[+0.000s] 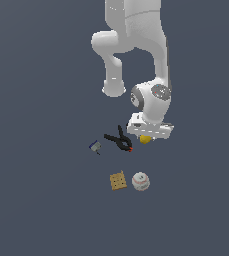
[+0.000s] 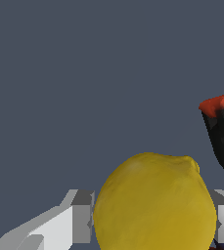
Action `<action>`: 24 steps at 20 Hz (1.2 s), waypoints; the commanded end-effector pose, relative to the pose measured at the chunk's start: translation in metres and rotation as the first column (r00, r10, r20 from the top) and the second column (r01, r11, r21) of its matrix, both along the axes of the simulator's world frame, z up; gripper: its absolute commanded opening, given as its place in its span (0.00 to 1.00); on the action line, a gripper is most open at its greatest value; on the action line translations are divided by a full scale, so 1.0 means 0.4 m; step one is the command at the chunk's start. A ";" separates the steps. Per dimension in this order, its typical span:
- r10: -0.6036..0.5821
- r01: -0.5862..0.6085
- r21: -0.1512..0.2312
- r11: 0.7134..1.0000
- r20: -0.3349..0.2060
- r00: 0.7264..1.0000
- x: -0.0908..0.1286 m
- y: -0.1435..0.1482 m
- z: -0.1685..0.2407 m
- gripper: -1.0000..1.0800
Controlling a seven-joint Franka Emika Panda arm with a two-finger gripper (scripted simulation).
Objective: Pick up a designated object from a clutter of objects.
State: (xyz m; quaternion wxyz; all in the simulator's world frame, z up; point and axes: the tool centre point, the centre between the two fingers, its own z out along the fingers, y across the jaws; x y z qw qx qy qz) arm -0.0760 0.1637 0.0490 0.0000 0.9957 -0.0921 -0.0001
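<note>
The designated object, a yellow lemon-like lump (image 1: 145, 139), lies just under the white hand in the exterior view. In the wrist view the lump (image 2: 152, 195) fills the gap between my grey fingers (image 2: 81, 219), and both pads touch its sides. My gripper (image 1: 149, 134) is shut on it, pointing down, with its fingertips hidden behind the hand in the exterior view. Of the clutter of objects, the black red-tipped clamp (image 1: 119, 140) lies close beside the lump, toward the exterior view's left; its red tip (image 2: 221, 105) shows in the wrist view.
A white baseball (image 1: 140, 181) and a tan dotted square (image 1: 118, 181) lie side by side, nearer the camera than the gripper. A tiny blue-grey piece (image 1: 95, 146) sits to the left of the clamp. The floor is plain dark grey.
</note>
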 end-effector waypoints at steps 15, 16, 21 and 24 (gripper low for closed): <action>0.000 0.000 0.004 1.000 0.001 1.000 0.138 -0.333 0.259 0.00; 0.000 0.000 0.004 1.000 0.001 1.000 0.148 -0.358 0.278 0.00; 0.000 0.000 0.004 1.000 0.001 1.000 0.200 -0.482 0.374 0.00; 0.000 0.000 0.004 1.000 0.001 1.000 0.232 -0.556 0.432 0.00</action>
